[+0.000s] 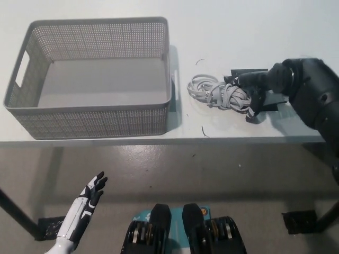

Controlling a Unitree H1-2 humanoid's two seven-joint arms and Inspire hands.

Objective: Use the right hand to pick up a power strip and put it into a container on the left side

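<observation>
The black right hand (253,91) covers the power strip (225,95) on the table (238,32); its grip cannot be told. The white left hand (87,203) hangs low with fingers apart, and no writing is readable

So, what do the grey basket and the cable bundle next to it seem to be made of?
The basket looks like moulded plastic with a matte grey finish: its walls carry a regular perforated lattice, and a handle slot is cut in one end. The cable bundle looks like light grey rubber or vinyl sheathing, judging by its smooth, soft loops; the exact material is uncertain.

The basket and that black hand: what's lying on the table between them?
In the head view, only the coiled grey cable lies between the basket and the right hand; otherwise bare table.
</observation>
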